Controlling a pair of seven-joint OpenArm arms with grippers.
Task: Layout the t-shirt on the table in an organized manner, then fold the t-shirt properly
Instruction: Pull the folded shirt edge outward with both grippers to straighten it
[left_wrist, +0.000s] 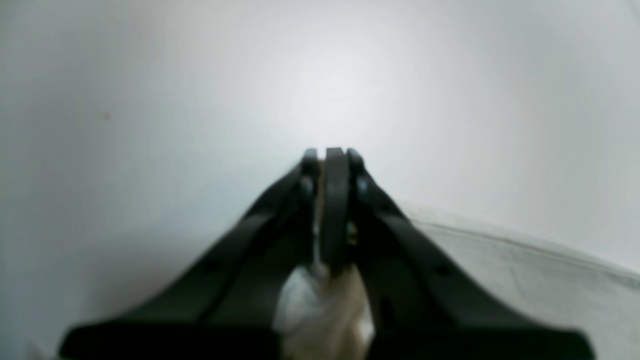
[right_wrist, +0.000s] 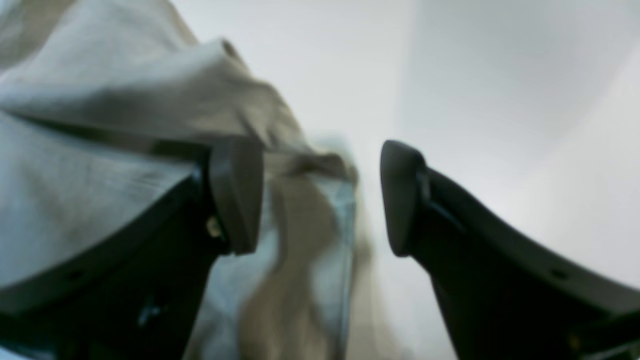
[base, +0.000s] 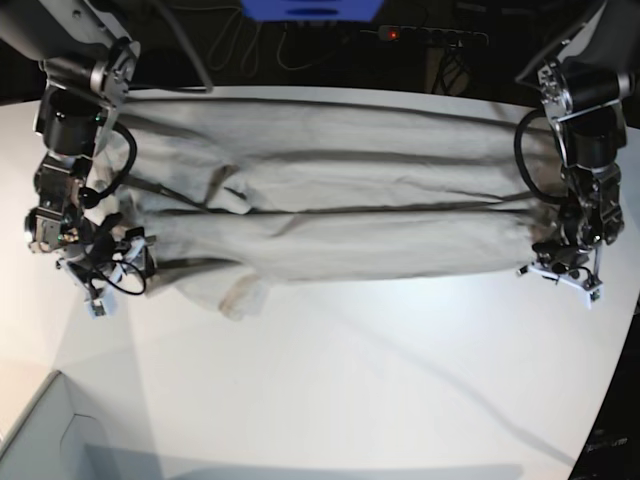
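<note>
A pale box corner (base: 40, 430) is cut off at the near edge of the white bench (base: 350, 380). Beyond it the t-shirt (base: 340, 215) lies bunched in long folds, its long axis running side to side between the arms. The left tool (left_wrist: 332, 155) is clamped on a pinch of shirt; the right tool (right_wrist: 320, 195) gapes wide, blurred cloth between its fingers.

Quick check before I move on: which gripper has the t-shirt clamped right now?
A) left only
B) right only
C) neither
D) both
A: the left gripper has its jaws shut on a bit of the t-shirt, while the right gripper stands open with the cloth loose between its jaws.
</note>
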